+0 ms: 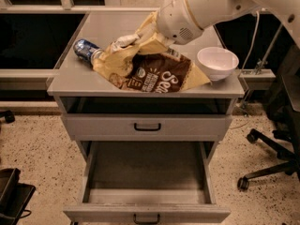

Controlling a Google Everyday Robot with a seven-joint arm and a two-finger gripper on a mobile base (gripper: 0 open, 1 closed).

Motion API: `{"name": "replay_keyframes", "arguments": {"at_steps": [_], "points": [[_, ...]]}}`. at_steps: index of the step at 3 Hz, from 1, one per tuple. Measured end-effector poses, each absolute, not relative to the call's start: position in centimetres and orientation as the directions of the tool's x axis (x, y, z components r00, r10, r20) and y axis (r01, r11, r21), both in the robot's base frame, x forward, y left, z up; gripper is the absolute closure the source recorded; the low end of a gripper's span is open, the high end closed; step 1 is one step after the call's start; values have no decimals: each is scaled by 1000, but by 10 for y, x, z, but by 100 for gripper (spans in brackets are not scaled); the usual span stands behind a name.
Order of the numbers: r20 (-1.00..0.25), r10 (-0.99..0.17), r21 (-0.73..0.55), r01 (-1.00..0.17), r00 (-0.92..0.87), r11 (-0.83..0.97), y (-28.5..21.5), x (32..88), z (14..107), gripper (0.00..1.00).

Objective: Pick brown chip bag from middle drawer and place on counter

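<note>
The brown chip bag (152, 71) is dark brown and tan with white script. It hangs over the middle of the counter (70, 78), and its lower edge is at or just above the surface. My gripper (127, 41) is at the bag's crumpled top left, shut on it, with the white arm coming in from the upper right. The middle drawer (93, 165) is pulled open below, and its grey floor is bare.
A blue soda can (83, 48) lies on the counter's left, partly hidden by the bag. A white bowl (218, 62) stands at the right. The top drawer (146, 125) is shut. An office chair base (267, 158) stands on the floor at the right.
</note>
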State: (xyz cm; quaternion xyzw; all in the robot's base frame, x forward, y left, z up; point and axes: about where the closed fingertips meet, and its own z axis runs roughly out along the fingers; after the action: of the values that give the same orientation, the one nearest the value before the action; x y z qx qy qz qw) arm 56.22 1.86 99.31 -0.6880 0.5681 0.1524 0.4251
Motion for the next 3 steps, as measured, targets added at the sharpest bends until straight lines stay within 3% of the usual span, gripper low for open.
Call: {"name": "replay_keyframes", "arguments": {"at_steps": [1,3], "points": [[-713,-626,-412,-911,315,11,23,579,984,100],[-717,-599,-418,-907,358,-42,55,662,957,100]]}}
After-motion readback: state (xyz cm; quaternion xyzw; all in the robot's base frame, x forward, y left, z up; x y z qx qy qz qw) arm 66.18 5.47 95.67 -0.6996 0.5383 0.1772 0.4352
